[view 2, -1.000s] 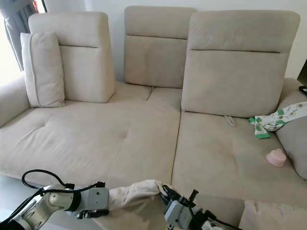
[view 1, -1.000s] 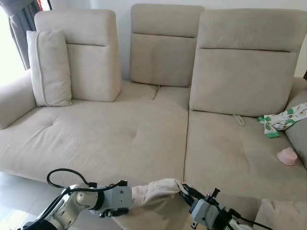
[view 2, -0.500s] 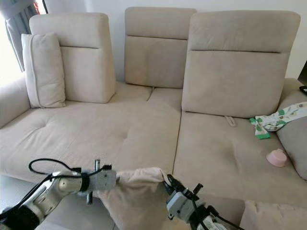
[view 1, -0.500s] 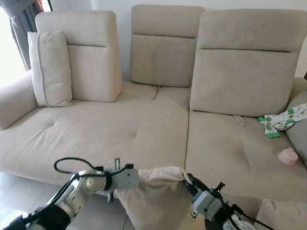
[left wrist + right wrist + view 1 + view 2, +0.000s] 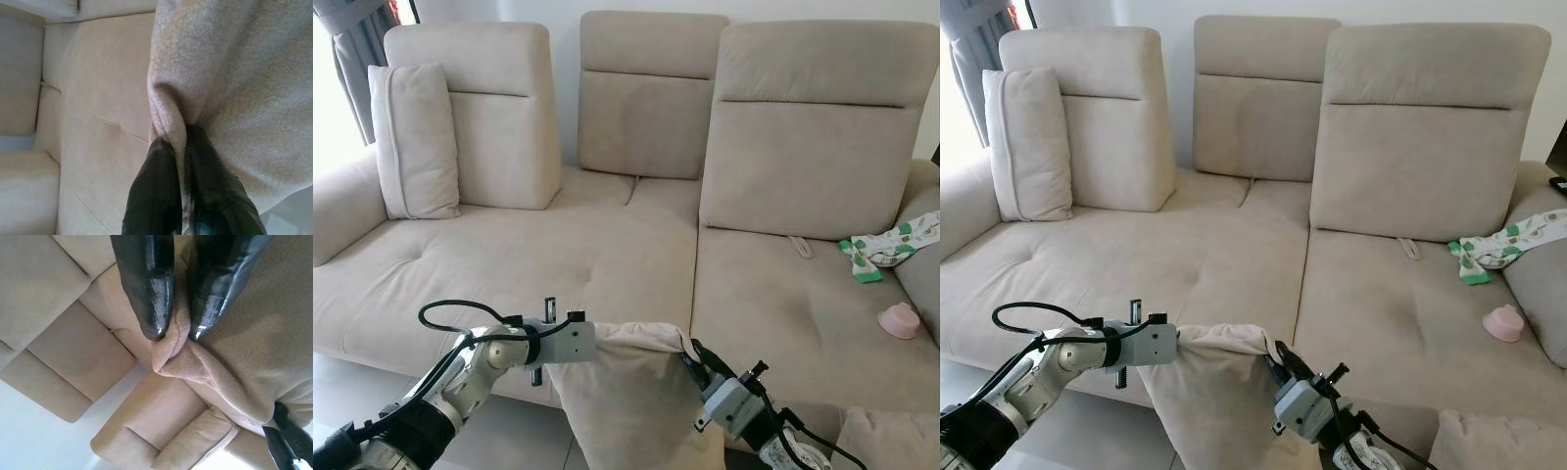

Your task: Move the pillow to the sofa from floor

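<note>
1. At the far left of the sofa (image 5: 509, 264), a spare cushion (image 5: 411, 137) leans upright against the backrest, well apart from the work.
2. The left gripper (image 5: 579, 338) has its fingers (image 5: 161, 171) clenched on the pillow's upper left corner, pinching a fold of fabric.
3. The pillow (image 5: 631, 401) hangs in the air between both arms, in front of the sofa's front edge, with its top edge above seat level. Its top edge runs roughly side to side and its body droops downward.
4. The right gripper (image 5: 695, 360) has its fingers (image 5: 146, 293) clamped on the upper right corner.
5. The open seat lies straight ahead and below the pillow's top edge, so the move looks like a joint lift and push forward. Neither arm seems clearly nearer.
6. Far right on the seat lie a patterned cloth (image 5: 886, 245) and a small pink item (image 5: 899, 319).
</note>
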`<state>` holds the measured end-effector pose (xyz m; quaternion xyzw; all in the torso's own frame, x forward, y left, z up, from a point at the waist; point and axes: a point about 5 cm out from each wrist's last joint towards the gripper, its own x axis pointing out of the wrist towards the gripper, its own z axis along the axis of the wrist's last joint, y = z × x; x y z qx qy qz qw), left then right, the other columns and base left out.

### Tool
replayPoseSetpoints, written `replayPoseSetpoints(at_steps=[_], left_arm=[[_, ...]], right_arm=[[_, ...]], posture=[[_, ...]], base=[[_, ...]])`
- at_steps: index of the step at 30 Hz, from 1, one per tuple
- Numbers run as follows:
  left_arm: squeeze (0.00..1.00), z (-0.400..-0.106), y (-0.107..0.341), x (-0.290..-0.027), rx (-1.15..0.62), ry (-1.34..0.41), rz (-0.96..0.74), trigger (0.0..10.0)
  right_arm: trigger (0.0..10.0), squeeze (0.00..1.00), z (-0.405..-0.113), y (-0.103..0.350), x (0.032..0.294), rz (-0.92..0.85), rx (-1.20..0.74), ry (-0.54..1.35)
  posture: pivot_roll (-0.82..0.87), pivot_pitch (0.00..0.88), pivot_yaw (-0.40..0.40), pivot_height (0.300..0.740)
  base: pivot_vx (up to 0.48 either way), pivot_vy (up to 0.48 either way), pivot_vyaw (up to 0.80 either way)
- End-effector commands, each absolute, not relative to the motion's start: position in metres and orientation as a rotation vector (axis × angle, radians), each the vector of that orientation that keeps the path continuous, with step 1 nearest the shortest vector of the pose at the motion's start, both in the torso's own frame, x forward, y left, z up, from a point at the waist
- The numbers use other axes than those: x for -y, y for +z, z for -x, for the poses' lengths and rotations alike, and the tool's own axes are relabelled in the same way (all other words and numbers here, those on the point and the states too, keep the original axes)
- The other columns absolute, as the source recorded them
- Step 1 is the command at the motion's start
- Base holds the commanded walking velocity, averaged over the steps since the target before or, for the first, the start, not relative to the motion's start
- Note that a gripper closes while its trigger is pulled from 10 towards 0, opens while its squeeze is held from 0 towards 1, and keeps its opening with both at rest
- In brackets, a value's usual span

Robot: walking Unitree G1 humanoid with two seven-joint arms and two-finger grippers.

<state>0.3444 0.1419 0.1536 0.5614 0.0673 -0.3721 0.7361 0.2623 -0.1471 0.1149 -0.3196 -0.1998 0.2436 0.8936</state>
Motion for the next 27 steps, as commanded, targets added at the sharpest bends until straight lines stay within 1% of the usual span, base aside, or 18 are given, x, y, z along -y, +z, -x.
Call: replayPoseSetpoints(at_steps=[1,4,7,9,11,14,16,21,27], left_arm=[[0.0,-0.344,0.15,-0.148,-0.188,-0.802,-1.274,10.0],[0.0,-0.345,0.151,-0.146,-0.177,-0.803,-1.278,10.0],[0.0,-0.35,0.157,-0.143,-0.141,-0.783,-1.285,10.0],[0.0,-0.35,0.157,-0.143,-0.141,-0.783,-1.285,10.0],[0.0,-0.354,0.169,-0.14,-0.103,-0.765,-1.284,10.0],[0.0,-0.355,0.174,-0.139,-0.09,-0.761,-1.284,10.0],[0.0,-0.357,0.18,-0.139,-0.079,-0.761,-1.298,10.0],[0.0,-0.358,0.181,-0.137,-0.071,-0.766,-1.305,10.0],[0.0,-0.36,0.183,-0.133,-0.039,-0.759,-1.287,10.0]], right_arm=[[10.0,0.0,-0.265,0.142,0.143,0.625,0.553,0.471],[10.0,0.0,-0.265,0.144,0.143,0.624,0.559,0.472],[10.0,0.0,-0.265,0.15,0.14,0.611,0.576,0.468],[10.0,0.0,-0.265,0.15,0.14,0.611,0.576,0.468],[10.0,0.0,-0.265,0.154,0.138,0.605,0.587,0.466],[10.0,0.0,-0.266,0.156,0.138,0.603,0.591,0.465],[10.0,0.0,-0.266,0.158,0.138,0.597,0.597,0.463],[10.0,0.0,-0.266,0.161,0.138,0.595,0.6,0.461],[10.0,0.0,-0.267,0.165,0.138,0.593,0.605,0.459]], posture=[[0.03,0.0,0.024,0.607],[0.03,0.0,0.023,0.612],[0.02,0.0,0.021,0.627],[0.02,0.0,0.021,0.627],[0.02,0.0,0.017,0.637],[0.02,0.0,0.016,0.641],[0.01,0.0,0.015,0.656],[0.01,0.0,0.014,0.671],[0.01,0.0,0.012,0.705]], base=[[0.0,0.0,0.0],[0.0,0.0,0.0],[0.0,0.0,0.0],[0.0,0.0,0.0],[0.0,0.0,0.0],[0.0,0.0,0.0],[0.0,0.0,0.0],[0.0,0.0,0.0],[0.0,0.0,0.0]])
